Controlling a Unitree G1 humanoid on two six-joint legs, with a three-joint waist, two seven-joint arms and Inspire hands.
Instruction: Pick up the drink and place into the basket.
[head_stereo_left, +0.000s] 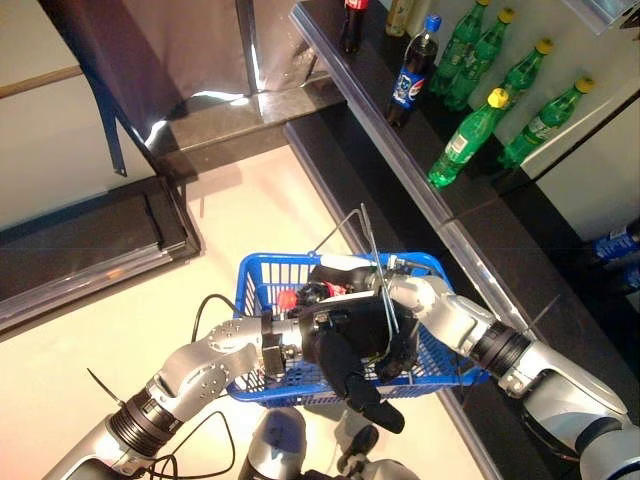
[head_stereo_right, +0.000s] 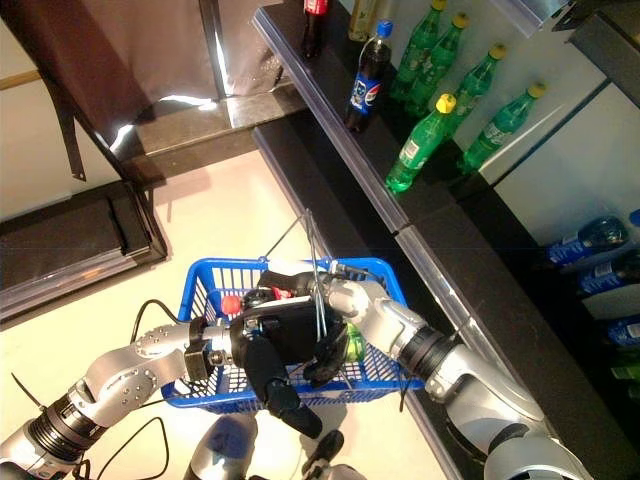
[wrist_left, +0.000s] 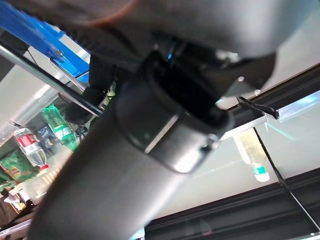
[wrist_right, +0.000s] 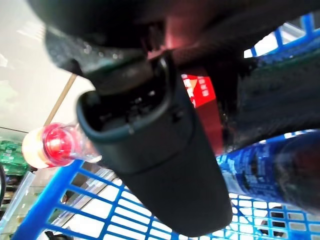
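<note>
- Left eye view: the blue basket (head_stereo_left: 255, 275) is hanging in front of the robot over the pale floor, beside the dark shelf (head_stereo_left: 470, 215) of green bottles (head_stereo_left: 465, 140). The drink (head_stereo_left: 318, 292), a dark bottle with a red cap, is lying on its side inside the basket, its long axis running across it with the cap pointing toward the robot's left. The right hand (head_stereo_left: 345, 270) is reaching in from the right and sitting over the bottle's body; the left hand (head_stereo_left: 345, 365) is at the basket's near wall, its dark fingers hanging down outside the mesh.
- Right eye view: the wire handle (head_stereo_right: 312, 255) is standing up just over the bottle, and the right hand is the nearer one to the drink by far.
- Left wrist view: the left hand's bulk is filling the frame, so I cannot tell how its fingers are set or whether they are holding the basket.
- Right wrist view: the right hand's fingers appear to be curling round the bottle at its red label (wrist_right: 202, 95), with the blue mesh directly beneath, though this close the contact is only probable. Releasing here should leave the drink in the basket.
</note>
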